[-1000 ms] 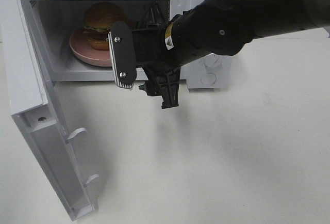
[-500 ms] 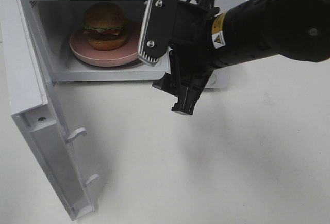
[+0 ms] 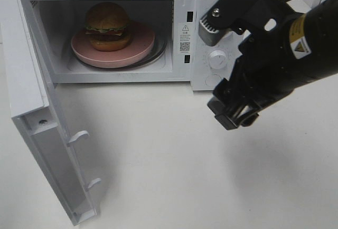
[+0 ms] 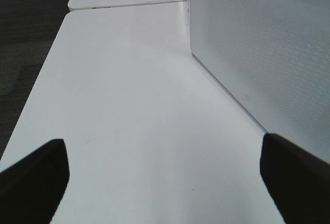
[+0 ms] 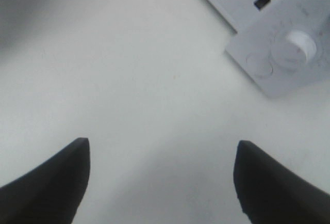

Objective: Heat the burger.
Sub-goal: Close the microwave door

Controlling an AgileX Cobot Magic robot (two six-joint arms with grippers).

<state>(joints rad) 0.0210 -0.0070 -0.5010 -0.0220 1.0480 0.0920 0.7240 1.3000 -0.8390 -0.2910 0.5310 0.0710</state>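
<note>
Tall golden-bun burger [image 3: 108, 26] on pink round plate [image 3: 143, 43] inside open white microwave [image 3: 185, 5]. Jaws of right gripper [image 3: 219, 75], left gripper [image 4: 165, 177] released, empty. Next: swing white door [image 3: 47, 150] fully shut, latches seated.

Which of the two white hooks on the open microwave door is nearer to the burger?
The upper hook, near the top corner of the door; the lower hook sits farther from the burger.

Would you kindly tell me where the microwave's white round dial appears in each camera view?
Exterior high: white round dial on the control panel, right of the open cavity.
Left wrist: not in it.
Right wrist: dial on that panel, beside round buttons.
Shared landmark: the white tabletop, in all three.
</note>
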